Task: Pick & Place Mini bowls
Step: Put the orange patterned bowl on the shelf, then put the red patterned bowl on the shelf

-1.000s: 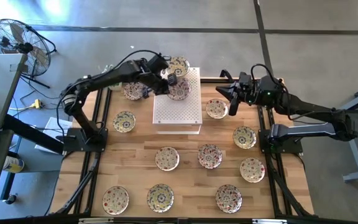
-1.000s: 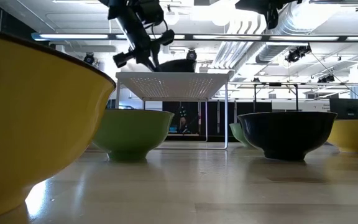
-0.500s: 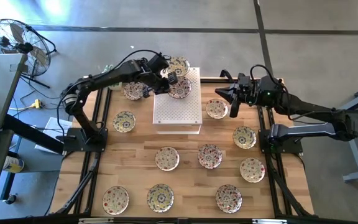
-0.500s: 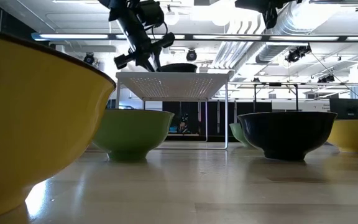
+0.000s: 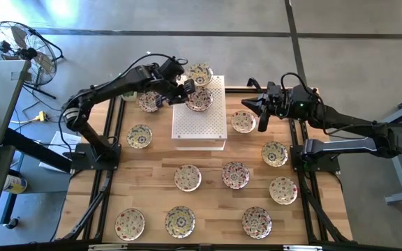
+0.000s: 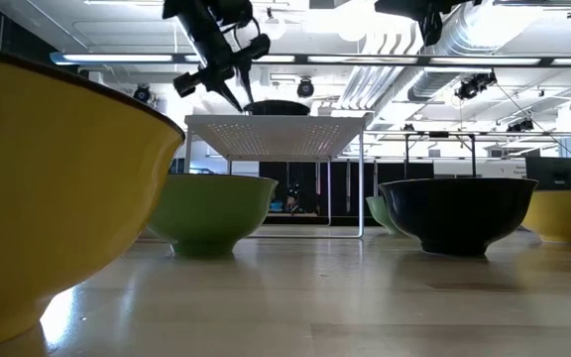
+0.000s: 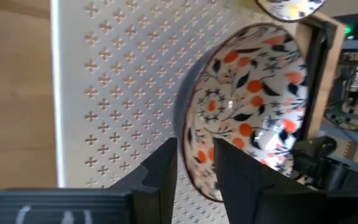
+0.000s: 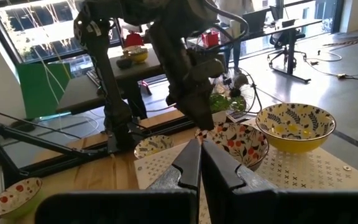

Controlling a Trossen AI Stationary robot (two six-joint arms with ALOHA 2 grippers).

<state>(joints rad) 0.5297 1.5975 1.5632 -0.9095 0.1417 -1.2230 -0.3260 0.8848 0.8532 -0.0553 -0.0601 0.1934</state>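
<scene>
Cream floral mini bowls lie spread over the wooden table. One red-flowered bowl (image 5: 200, 100) (image 7: 247, 99) rests on its base on the white perforated block (image 5: 199, 127), and a yellow-patterned bowl (image 5: 200, 72) sits at the block's far edge. My left gripper (image 5: 185, 86) (image 7: 194, 168) is at the red bowl's far-left rim, with its fingers narrowly parted. My right gripper (image 5: 259, 118) (image 8: 199, 149) is shut and hovers beside another bowl (image 5: 243, 122) to the right of the block. My left gripper comes slanting down from the far left. Its fingers (image 7: 163, 177) stand either side of the red bowl's rim (image 7: 194, 152), one outside the wall and one over the inside. I cannot tell whether they touch it. The bowl sits on the block.
Other bowls lie left of the block (image 5: 149, 101) (image 5: 139, 136), right of it (image 5: 274, 153) and across the near half of the table (image 5: 187, 178) (image 5: 235, 175) (image 5: 179, 222). In the low view, bowls (image 6: 57, 188) stand close to the camera.
My left gripper has risen a little. The bowl has settled lower onto the block and shifted slightly left. My right arm has kept still.
</scene>
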